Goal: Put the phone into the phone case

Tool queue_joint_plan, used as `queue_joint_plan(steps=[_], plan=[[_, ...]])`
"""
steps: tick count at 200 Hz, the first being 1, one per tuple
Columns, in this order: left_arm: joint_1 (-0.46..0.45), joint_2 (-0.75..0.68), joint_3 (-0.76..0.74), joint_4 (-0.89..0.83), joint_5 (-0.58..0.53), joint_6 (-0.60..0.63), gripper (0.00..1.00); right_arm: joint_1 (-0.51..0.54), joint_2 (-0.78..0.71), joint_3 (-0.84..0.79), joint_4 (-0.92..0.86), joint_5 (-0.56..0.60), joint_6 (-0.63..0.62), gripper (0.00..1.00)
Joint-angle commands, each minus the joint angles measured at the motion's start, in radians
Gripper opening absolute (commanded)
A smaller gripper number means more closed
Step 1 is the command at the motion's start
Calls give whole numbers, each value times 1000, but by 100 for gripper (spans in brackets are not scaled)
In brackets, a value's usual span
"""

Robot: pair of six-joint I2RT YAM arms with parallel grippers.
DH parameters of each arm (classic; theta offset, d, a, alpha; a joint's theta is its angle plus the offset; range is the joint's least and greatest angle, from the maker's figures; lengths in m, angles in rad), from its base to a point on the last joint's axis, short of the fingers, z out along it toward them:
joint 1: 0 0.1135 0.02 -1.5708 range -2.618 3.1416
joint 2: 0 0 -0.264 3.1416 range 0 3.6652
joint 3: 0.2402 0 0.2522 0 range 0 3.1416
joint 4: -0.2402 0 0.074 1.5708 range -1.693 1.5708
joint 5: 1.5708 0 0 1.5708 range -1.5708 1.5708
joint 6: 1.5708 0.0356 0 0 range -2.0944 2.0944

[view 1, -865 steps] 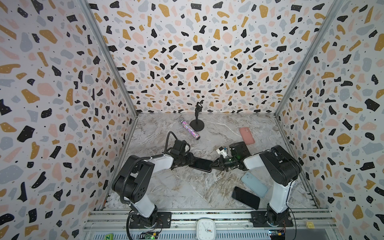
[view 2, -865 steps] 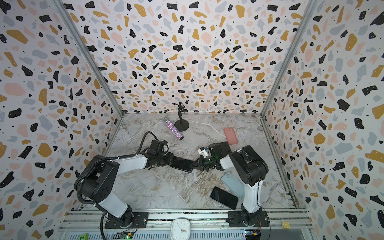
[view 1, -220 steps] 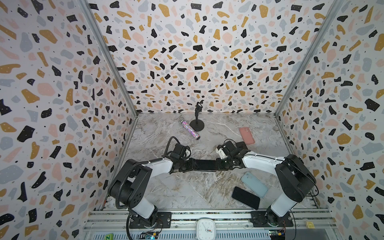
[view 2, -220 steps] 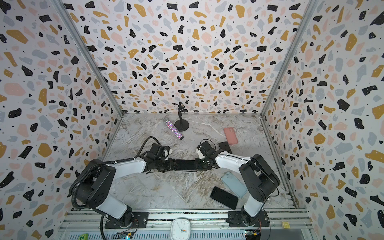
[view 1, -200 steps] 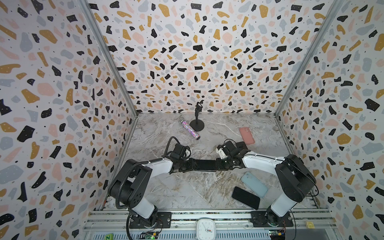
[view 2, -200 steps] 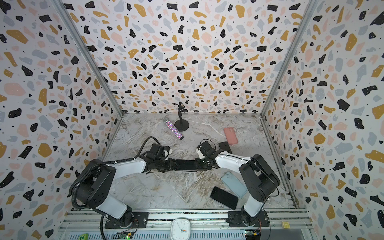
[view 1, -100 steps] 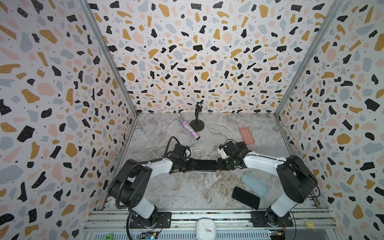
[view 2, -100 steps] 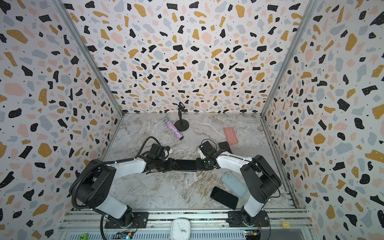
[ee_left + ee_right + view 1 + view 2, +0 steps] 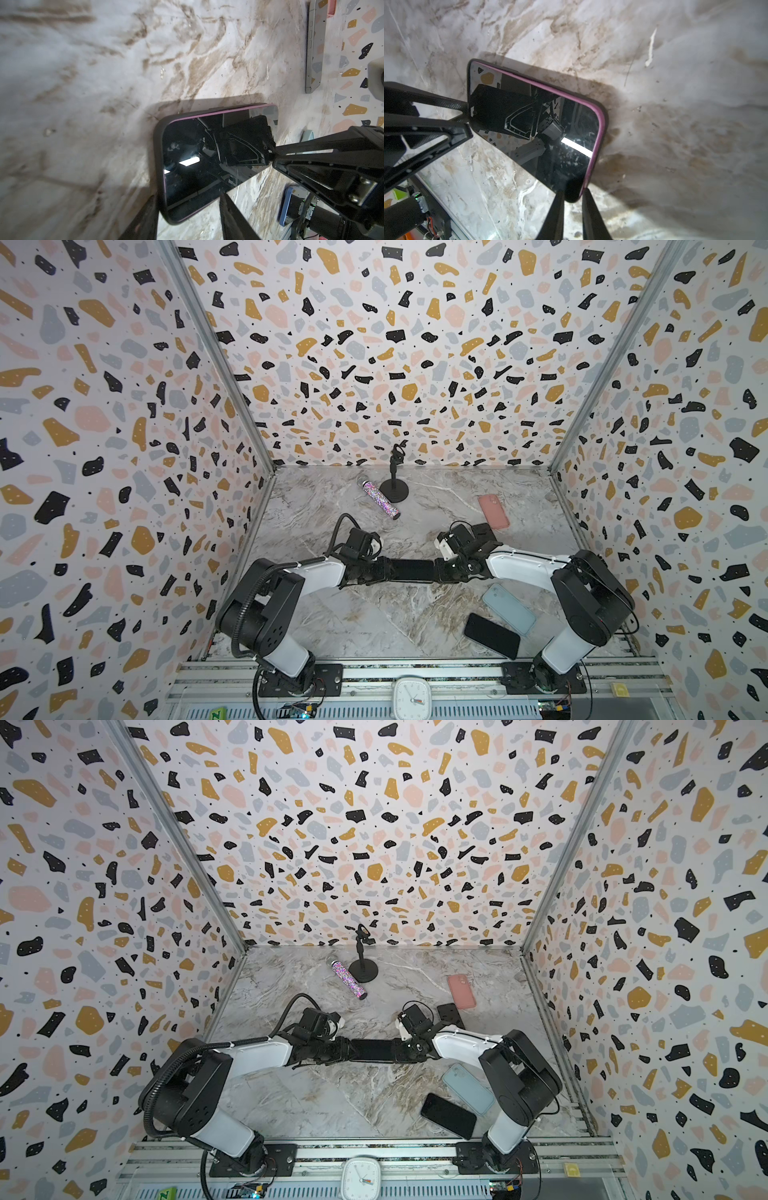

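Seating step: phone (image 9: 411, 570) lies centre of worktop (image 9: 374, 626), seemingly almost home in black phone case (image 9: 158, 155); my left fingers (image 9: 145, 220) stand open around one end, right fingers (image 9: 554, 218) pinch opposite corner; next, press that corner fully in.

Glass front of the phone (image 9: 207, 166) is glossy black, mirror-like, with smudges. The case (image 9: 158, 162) around it looks like matt dark soft plastic. The tabletop (image 9: 374, 626) is smooth marble-look with a dull sheen; the tube (image 9: 381, 499) is rough glitter, sparkly.
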Motion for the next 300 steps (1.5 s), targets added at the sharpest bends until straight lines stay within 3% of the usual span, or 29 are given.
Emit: queue_joint_plan(steps=[1, 127, 300], plan=[[-8, 2, -17, 20, 20, -6, 49, 17, 11, -16, 29, -46, 15, 16], [-48, 19, -11, 63, 26, -39, 39, 47, 48, -39, 94, -110, 42, 10], [-61, 24, -21, 84, 25, -51, 37, 74, 105, -42, 138, -117, 60, 10]])
